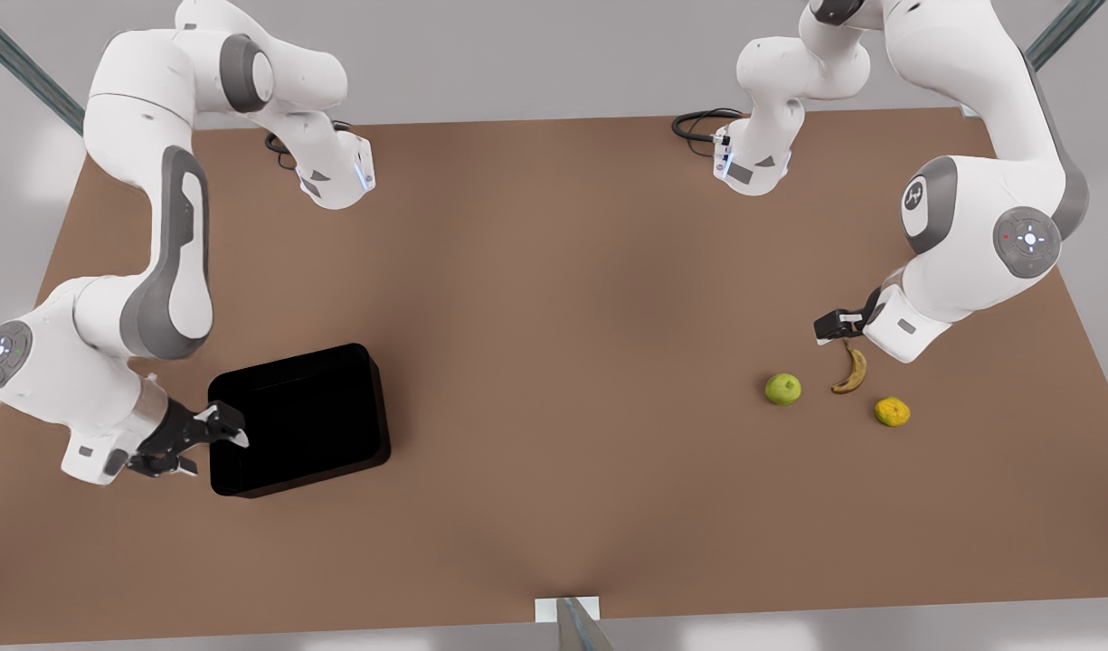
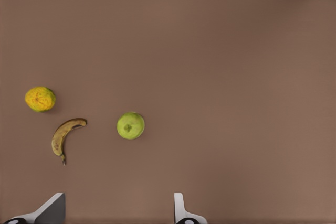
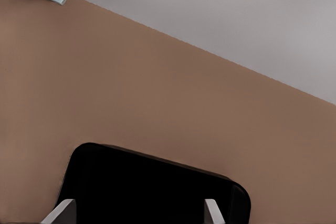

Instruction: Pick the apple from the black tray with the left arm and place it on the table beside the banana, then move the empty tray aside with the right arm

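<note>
Beside the banana (image 1: 850, 370) lie apple (image 1: 783, 389) and orange (image 1: 892, 411), touching nothing

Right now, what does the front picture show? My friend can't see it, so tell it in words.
A green apple sits on a brown table beside a banana and an orange, with the left gripper above them. Across the table, the open right gripper is at the edge of an empty black tray.

Left tool (image 1: 832, 327) hovers high, right tool (image 1: 212, 443) low (both spread wide).
</note>
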Motion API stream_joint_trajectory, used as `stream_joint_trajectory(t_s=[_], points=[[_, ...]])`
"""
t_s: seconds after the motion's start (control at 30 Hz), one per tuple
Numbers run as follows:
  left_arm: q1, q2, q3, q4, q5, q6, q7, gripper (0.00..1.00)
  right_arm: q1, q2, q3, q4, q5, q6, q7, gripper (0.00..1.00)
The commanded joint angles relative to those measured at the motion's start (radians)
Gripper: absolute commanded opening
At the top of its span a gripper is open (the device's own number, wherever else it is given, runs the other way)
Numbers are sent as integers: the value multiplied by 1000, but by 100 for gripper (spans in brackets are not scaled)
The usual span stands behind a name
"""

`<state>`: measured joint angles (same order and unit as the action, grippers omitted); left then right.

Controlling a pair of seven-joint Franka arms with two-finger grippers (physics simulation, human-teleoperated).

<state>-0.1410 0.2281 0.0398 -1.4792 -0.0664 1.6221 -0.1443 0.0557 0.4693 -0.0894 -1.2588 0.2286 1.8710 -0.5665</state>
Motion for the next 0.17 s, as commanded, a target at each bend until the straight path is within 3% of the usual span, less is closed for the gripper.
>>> stream_joint_trajectory(t_s=[0.0, 0.13], points=[[0, -1, 0, 0, 0, -2, -15, 100, -40, -31, 79, 25, -135, -179, 281, 100], [-3, -1, -3, -1, 0, -4, -20, 100, -20, -6, 68, 25, -249, -153, 424, 100]])
